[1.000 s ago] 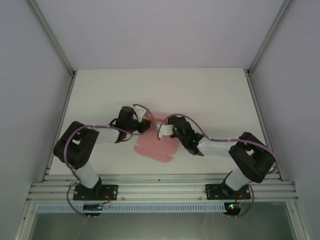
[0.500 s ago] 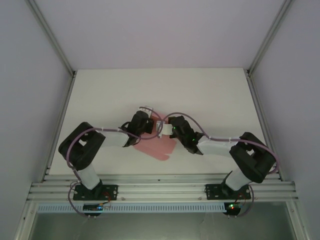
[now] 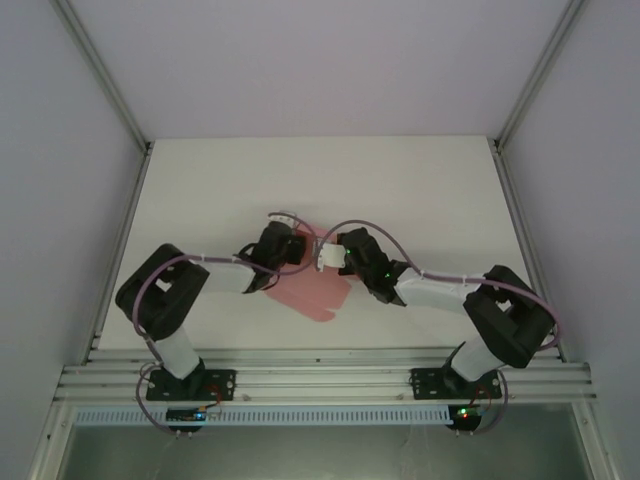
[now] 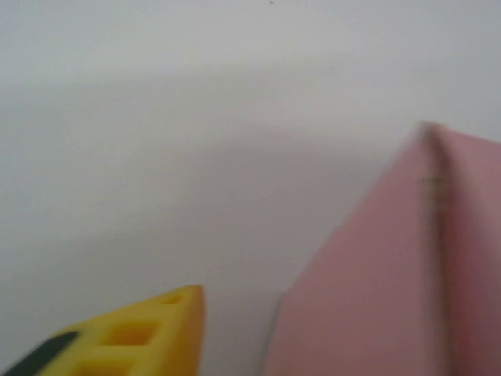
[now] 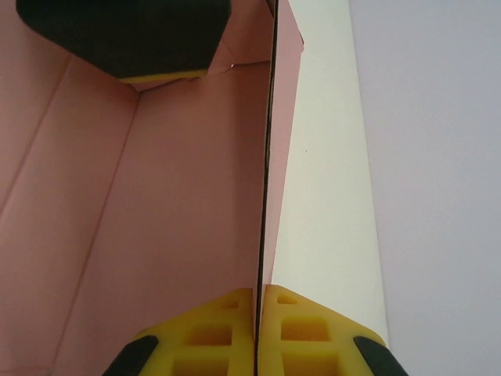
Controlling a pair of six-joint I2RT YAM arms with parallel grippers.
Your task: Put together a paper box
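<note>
Paper box (image 3: 318, 292) edge clamped in right jaws; left jaws unclear; both forearms angled inward.

Top external view hangs high above and behind the arm bases, which sit at the frame's bottom edge. It tips down over the whole flat white table (image 3: 420, 190), and dead centre is the salmon-pink thin card paper box (image 3: 318, 295).

The left wrist view is right on top of that paper box (image 4: 391, 282), blurred, facing bare table, with a yellow ribbed finger pad (image 4: 149, 337) at lower left.

The right wrist view is just as tight. It looks along the same paper box (image 5: 156, 196), edge-on up the frame's middle, with table and grey wall at right.
</note>
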